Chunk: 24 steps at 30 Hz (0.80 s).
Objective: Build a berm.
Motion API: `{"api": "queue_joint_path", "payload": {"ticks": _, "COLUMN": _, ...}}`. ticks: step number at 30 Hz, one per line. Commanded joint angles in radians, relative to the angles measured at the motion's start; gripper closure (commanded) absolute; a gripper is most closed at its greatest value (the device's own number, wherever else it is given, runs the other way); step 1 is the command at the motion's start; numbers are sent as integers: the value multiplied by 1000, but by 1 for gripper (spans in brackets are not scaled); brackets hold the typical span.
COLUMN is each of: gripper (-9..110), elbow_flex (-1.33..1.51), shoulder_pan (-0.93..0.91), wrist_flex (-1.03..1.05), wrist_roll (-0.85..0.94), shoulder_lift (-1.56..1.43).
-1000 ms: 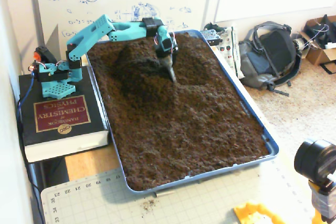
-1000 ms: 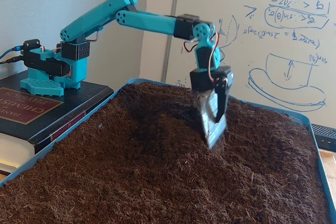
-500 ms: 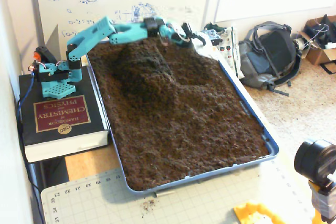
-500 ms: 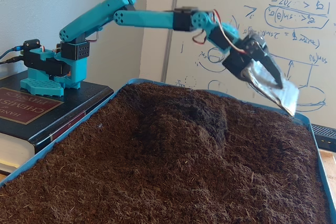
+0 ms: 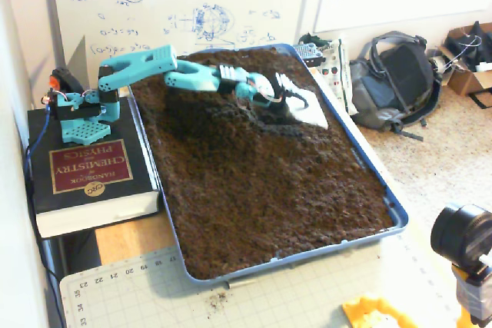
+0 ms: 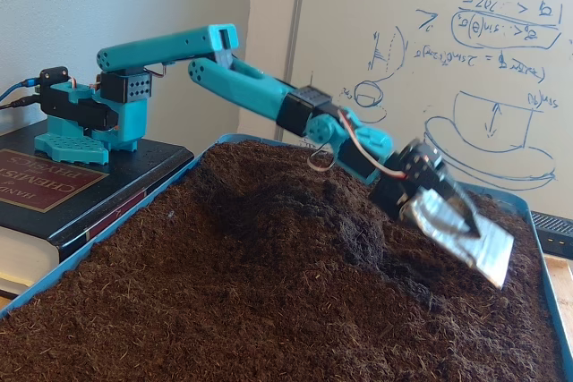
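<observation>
One blue tray (image 5: 390, 207) held dark-brown soil (image 5: 261, 190) edge to edge. The berm (image 6: 295, 221) rose at the tray's far end, near the whiteboard (image 6: 430, 69). The gripper (image 6: 466, 239), fitted with a silver blade (image 5: 307, 109), hung low just beside the berm's slope. Finger state: could not tell.

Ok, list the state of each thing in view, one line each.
berm: raised mound of loose soil at the tray's far end, higher than the flat soil around it.
end effector: carrying a flat silvery blade, tilted down, low over the soil beside the berm; open or shut, cannot tell.
tray: filled with soil.
book: closed, lying flat under the arm's base.
</observation>
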State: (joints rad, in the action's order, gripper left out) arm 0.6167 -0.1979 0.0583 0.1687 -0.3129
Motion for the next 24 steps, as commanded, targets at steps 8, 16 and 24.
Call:
{"api": "queue_joint_path", "payload": {"ticks": 8, "gripper": 101, "elbow_flex": -98, "shoulder_pan": -97, "wrist_flex": -34, "wrist_roll": 55, "shoulder_lift": 110}}
{"api": "queue_joint_path", "payload": {"ticks": 16, "gripper": 101, "elbow_flex": -94, "shoulder_pan": -83, "wrist_flex": 143, "wrist_roll": 55, "shoulder_lift": 209}}
{"api": "queue_joint_path", "payload": {"ticks": 24, "gripper": 101, "elbow_flex": -109, "shoulder_pan": -84, "wrist_flex": 672, "wrist_roll": 57, "shoulder_lift": 149}}
